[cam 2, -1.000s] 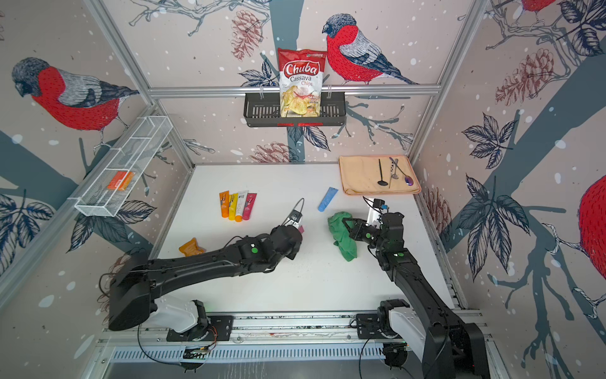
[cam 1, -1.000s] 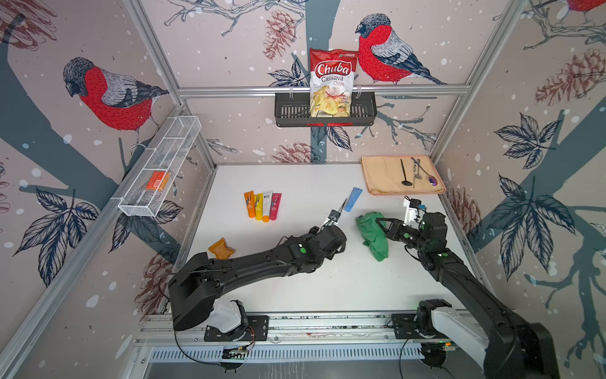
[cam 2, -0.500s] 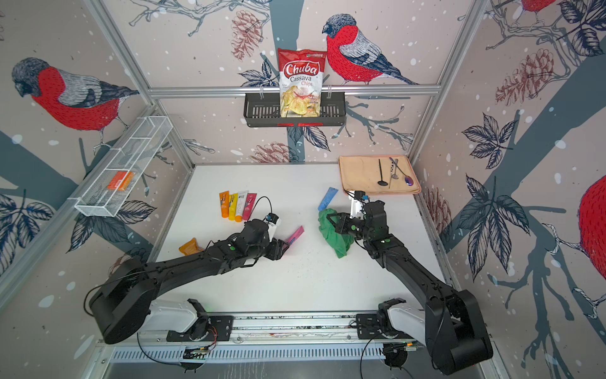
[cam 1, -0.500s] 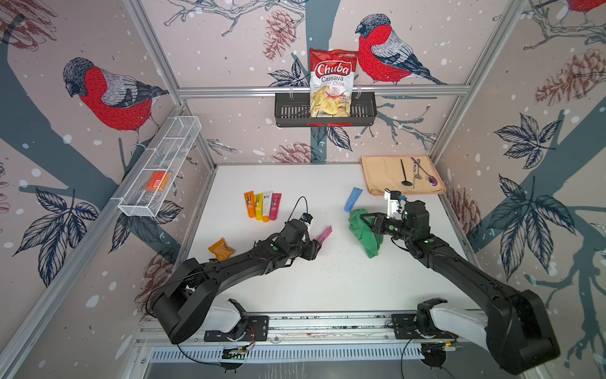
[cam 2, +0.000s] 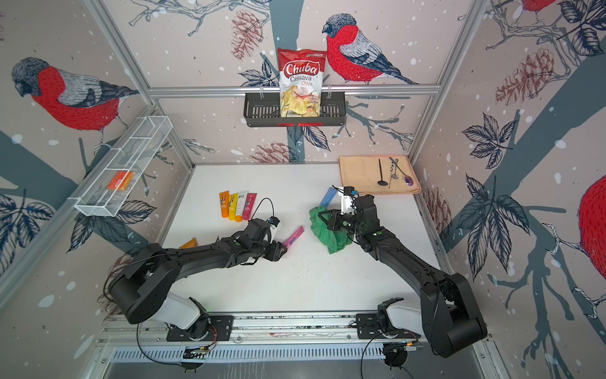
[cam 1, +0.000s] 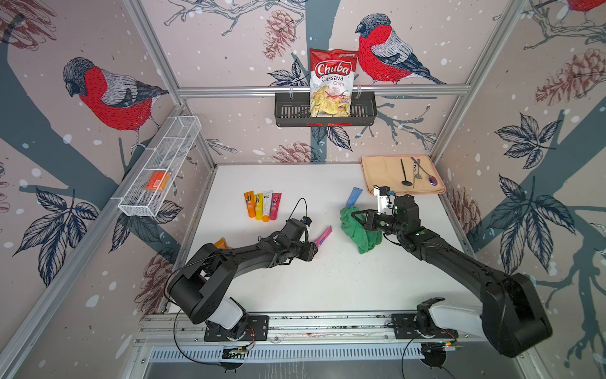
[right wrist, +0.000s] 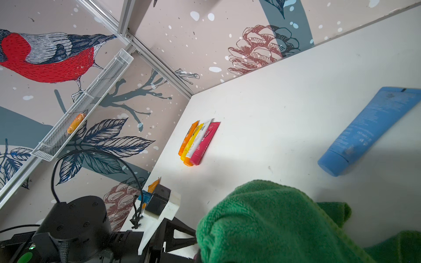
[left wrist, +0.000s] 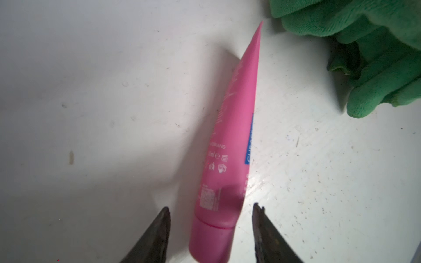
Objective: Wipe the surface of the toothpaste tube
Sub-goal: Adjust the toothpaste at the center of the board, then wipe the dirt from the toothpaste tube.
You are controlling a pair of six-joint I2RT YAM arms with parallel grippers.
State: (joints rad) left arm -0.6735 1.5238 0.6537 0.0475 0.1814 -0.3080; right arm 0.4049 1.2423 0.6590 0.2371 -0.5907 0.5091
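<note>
At centre: left pincer (left wrist: 211, 206) agape astride tapered tube (left wrist: 230, 136); right pincer (cam 1: 357, 216) clamps (terry) cloth (cam 1: 360, 238).

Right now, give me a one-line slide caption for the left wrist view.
The pink tube between the left hand's open fingers, green cloth beyond.

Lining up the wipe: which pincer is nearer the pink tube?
Left. The left pincer straddles the pink tube at its cap end; the right pincer, shut on the green cloth, sits past its flat tip.

Chips bag (cam 1: 331, 82) in basket (cam 1: 292, 111); cutlery (cam 1: 406, 182) on mat (cam 1: 380, 170).
</note>
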